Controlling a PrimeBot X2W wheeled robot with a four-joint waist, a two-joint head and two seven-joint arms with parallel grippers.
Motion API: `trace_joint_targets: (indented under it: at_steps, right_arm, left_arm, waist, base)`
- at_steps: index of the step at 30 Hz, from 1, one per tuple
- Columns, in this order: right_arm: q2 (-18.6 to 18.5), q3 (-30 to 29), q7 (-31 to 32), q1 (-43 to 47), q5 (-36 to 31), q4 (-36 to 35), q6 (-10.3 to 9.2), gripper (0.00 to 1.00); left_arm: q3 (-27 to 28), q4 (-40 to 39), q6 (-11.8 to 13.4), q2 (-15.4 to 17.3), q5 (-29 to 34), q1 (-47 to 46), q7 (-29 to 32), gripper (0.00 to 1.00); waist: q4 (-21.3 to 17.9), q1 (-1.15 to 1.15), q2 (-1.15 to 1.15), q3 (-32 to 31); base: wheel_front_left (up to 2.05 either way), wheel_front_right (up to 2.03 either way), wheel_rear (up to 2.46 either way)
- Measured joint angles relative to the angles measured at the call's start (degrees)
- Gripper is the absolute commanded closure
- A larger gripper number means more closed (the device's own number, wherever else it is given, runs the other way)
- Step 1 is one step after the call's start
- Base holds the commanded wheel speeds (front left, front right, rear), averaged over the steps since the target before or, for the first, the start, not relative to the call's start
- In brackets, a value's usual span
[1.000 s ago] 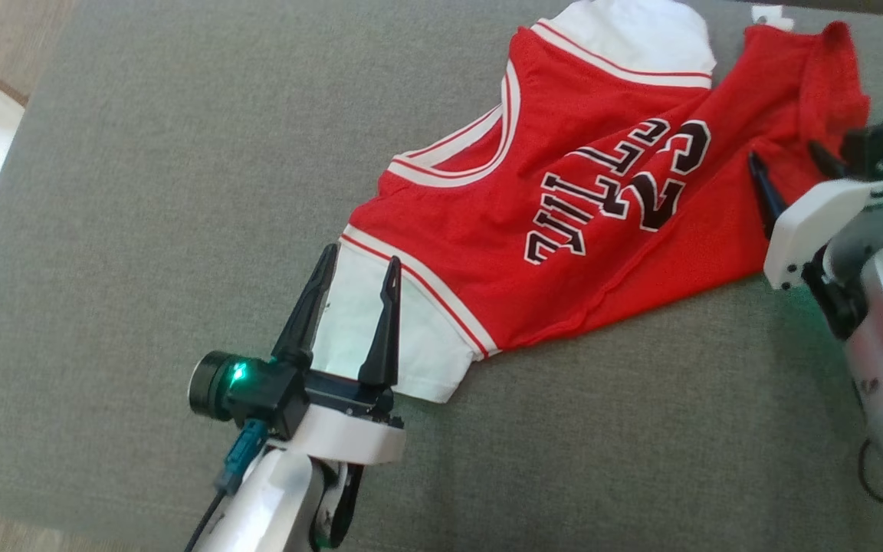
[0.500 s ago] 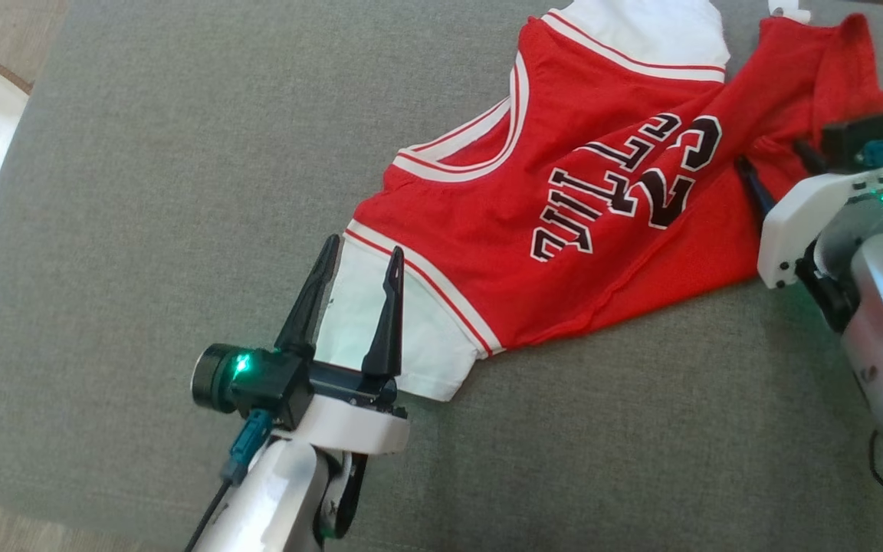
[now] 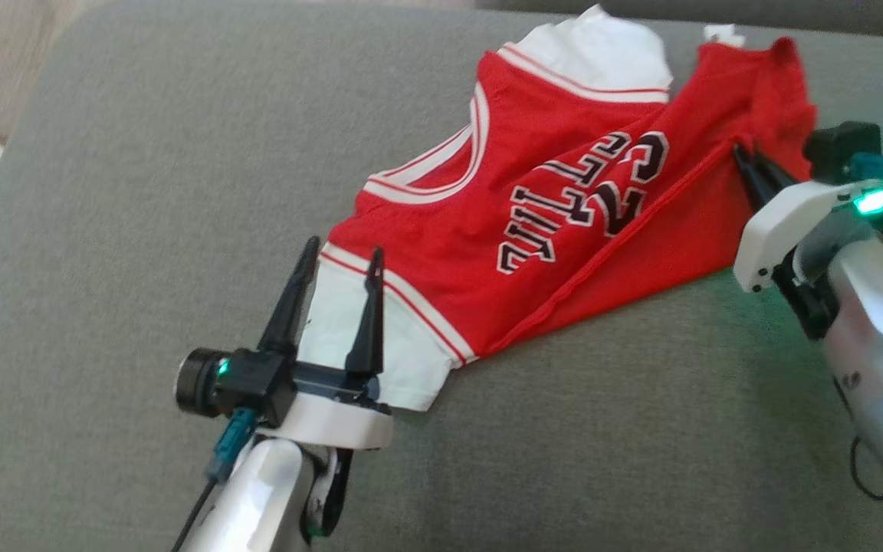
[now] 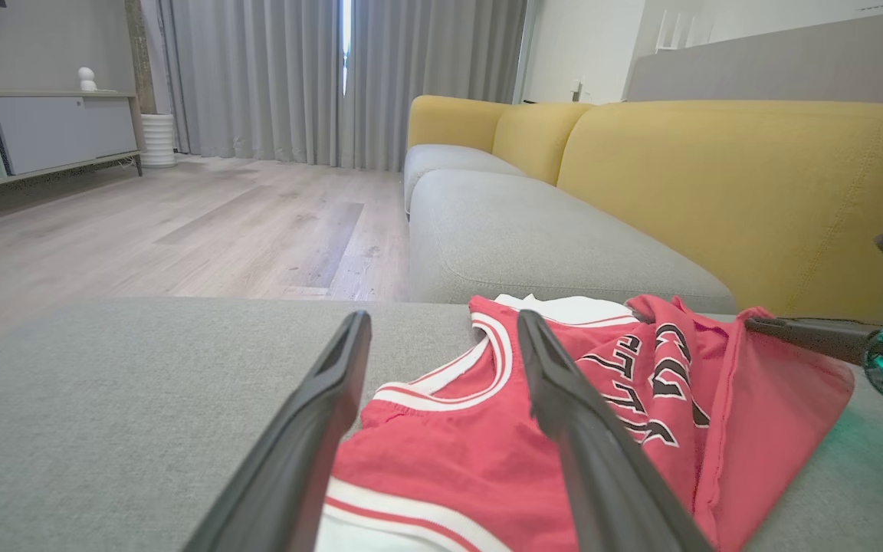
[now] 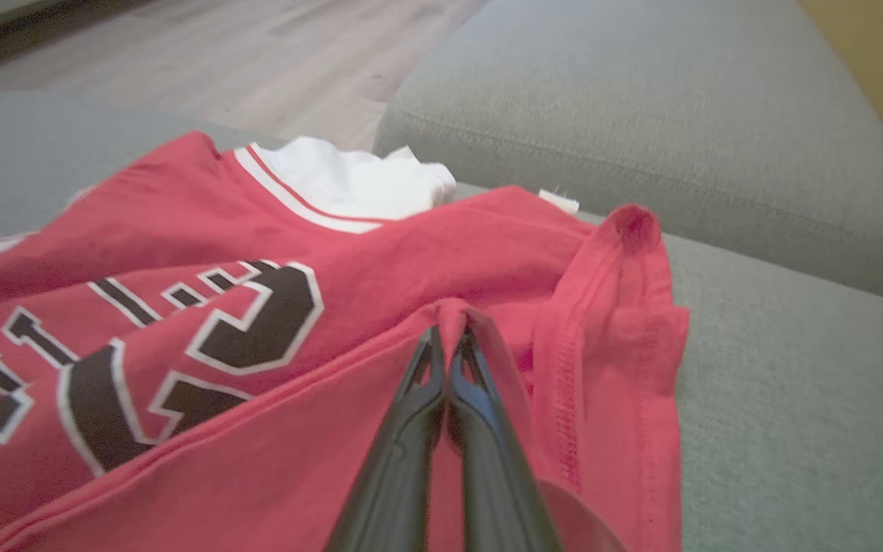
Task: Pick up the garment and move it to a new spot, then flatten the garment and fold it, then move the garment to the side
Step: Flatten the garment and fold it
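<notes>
Red jersey (image 3: 441,245) is lying crumpled across the grey cushion (image 3: 142,192), black lettering facing up, white sleeves poking out at both ends. Right end effector (image 3: 742,153) is pinching a ridge of the red fabric close to the hem, fingers squeezed together on it, and the cloth is tenting up a bit there. Left end effector (image 3: 343,251) is hanging wide open with its fingers straddling the nearer white sleeve (image 3: 395,360), not clamping anything. Yellow sofa (image 4: 717,176) is sitting behind it all.
</notes>
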Motion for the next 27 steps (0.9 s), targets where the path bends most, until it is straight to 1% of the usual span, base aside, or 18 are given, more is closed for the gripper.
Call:
trace_joint_targets:
  at_steps: [5, 9, 12, 16, 17, 18, 19, 21, 23, 25, 27]
  right_arm:
    - [0.9, -0.4, -2.8, 4.1, 2.3, -3.4, 0.0, 1.0]
    - [1.6, -4.1, -4.6, 10.9, 2.7, -5.6, 0.0, 1.0]
    - [2.1, -9.8, -5.6, 16.0, 0.7, -6.5, 0.0, 1.0]
    - [3.1, -21.2, -6.8, 21.8, -5.3, -7.7, 0.0, 1.0]
    - [5.0, -26.6, -6.3, 24.4, -8.5, -8.9, 0.0, 1.0]
    - [6.1, -28.7, -5.6, 25.7, -10.4, -9.5, 0.0, 0.89]
    - [7.5, -31.1, -4.6, 27.0, -12.6, -10.2, 0.0, 0.0]
    - [10.1, -35.6, -3.0, 29.7, -16.2, -12.8, 0.0, 0.0]
    - [12.8, -39.3, -2.7, 31.6, -19.5, -17.4, 0.0, 0.0]
    - [14.8, -41.1, -2.7, 32.7, -22.2, -23.2, 0.0, 0.0]
    - [15.7, -41.0, -3.7, 33.2, -23.6, -29.5, 0.0, 0.0]
  left_arm:
    - [3.1, 0.2, 0.0, 0.0, 0.9, 2.3, 0.0, 0.0]
    - [5.4, 0.2, -0.1, 0.0, 1.5, 5.0, 0.0, 0.0]
    - [6.7, 0.0, -0.5, 0.1, 1.5, 6.2, 0.0, 0.0]
    - [6.9, -0.5, -0.6, 0.1, 1.5, 7.3, 0.0, 0.0]
    - [6.9, -0.6, -0.6, 0.1, 1.7, 7.6, 0.0, 0.0]
    - [6.9, -0.6, -0.8, 0.1, 1.8, 7.7, 0.0, 0.0]
    - [6.9, -0.7, -1.0, 0.1, 2.0, 7.7, 0.0, 0.0]
    - [6.9, -0.7, -1.0, 0.1, 2.0, 7.7, 0.0, 0.0]
    - [6.9, -0.6, -1.0, 0.1, 2.0, 7.7, 0.0, 0.0]
    - [7.1, -0.6, -1.0, 0.1, 2.0, 7.8, 0.0, 0.0]
    - [7.3, -0.6, -1.1, 0.1, 2.0, 7.8, 0.0, 0.0]
  waist:
    - [-2.7, 0.0, 0.0, -3.0]
    - [-5.6, -0.01, 0.0, -5.3]
    - [-7.9, -0.01, 0.0, -6.8]
    - [-10.7, -0.01, 0.0, -8.4]
    - [-11.8, -0.01, 0.0, -8.9]
    - [-12.2, -0.01, 0.0, -9.1]
    - [-12.5, -0.01, 0.0, -9.3]
    - [-12.8, -0.01, 0.0, -9.6]
    - [-13.0, 0.0, 0.0, -9.8]
    - [-13.1, 0.0, 0.0, -10.0]
    - [-13.1, 0.0, 0.0, -10.3]
  base:
    - [0.0, 0.0, 0.0]
    - [0.0, 0.0, 0.0]
    - [0.0, 0.0, 0.0]
    - [0.0, 0.0, 0.0]
    - [0.0, 0.0, 0.0]
    - [0.0, 0.0, 0.0]
    - [0.0, 0.0, 0.0]
    - [0.0, 0.0, 0.0]
    - [0.0, 0.0, 0.0]
    - [0.0, 0.0, 0.0]
    - [0.0, 0.0, 0.0]
